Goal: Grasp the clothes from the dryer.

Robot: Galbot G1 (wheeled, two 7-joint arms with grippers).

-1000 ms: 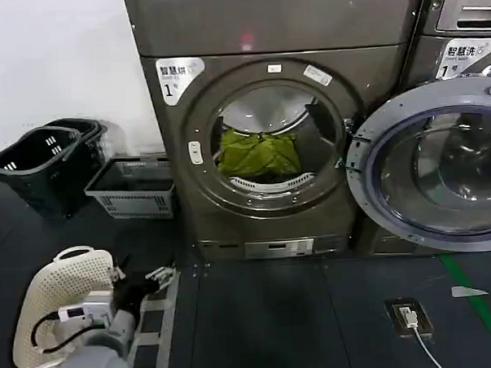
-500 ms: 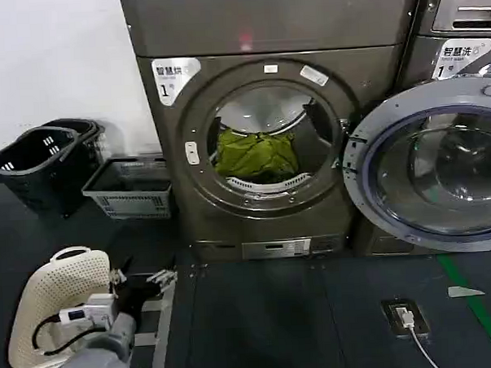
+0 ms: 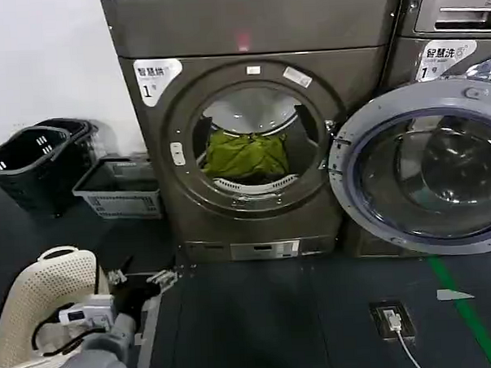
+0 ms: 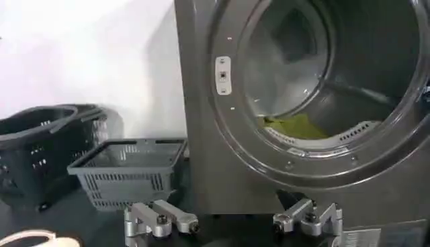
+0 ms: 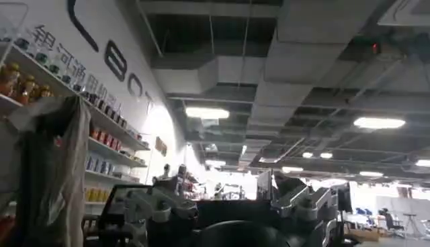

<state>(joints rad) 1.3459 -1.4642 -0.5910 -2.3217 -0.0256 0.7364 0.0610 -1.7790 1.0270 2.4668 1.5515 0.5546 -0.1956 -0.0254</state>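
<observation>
Clothes (image 3: 246, 154): olive-green bundle, lying inside dryer (image 3: 251, 118) drum, door swung wide. My left gripper (image 4: 233, 222): fingers spread, empty, low before the dryer, well short of it. Right gripper (image 5: 228, 205): also spread, aimed at ceiling.

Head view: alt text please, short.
Open dryer with yellow-green clothes bundled in its drum, door swung right. The left claw hangs open, low near the floor, beside a white basket; dark baskets stand by the wall.

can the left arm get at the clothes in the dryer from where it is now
Probably yes. The dryer door is swung open, the clothes lie at the drum mouth, and the open left gripper sits low out front, nothing between.
</observation>
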